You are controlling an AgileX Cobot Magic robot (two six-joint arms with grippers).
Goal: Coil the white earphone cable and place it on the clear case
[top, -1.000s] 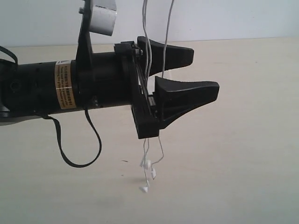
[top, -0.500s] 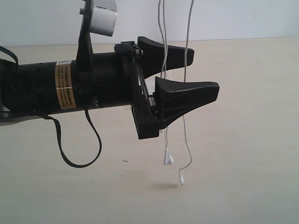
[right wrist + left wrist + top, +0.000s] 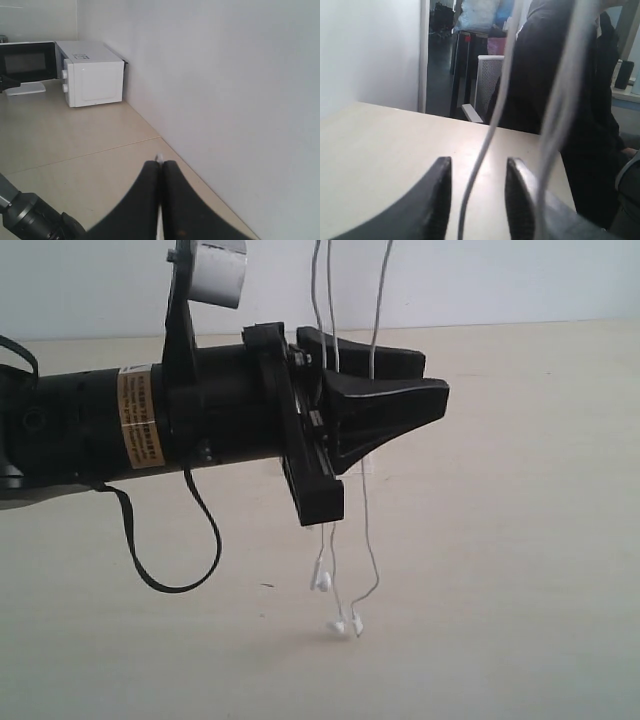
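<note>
Coiling barely begun.
The left fingers (image 3: 400, 405) stand partly apart with one strand of the white earphone cable (image 3: 487, 130) loose between them; the right fingers (image 3: 175, 200) are pinched closed on it higher up. Its earbuds (image 3: 322, 581) dangle above the worktop (image 3: 520, 540), well off the far edge. No coil yet; the clear case is mostly hidden.

The earphone cable (image 3: 321, 581) and its earbuds are white, greyer against the pale wall. The left gripper (image 3: 432, 380) and right gripper (image 3: 161, 164) are matt black, and the arm's label (image 3: 140, 430) is orange with dark print. The table (image 3: 530, 540) is plain pale beige and the microwave (image 3: 92, 72) is white.
</note>
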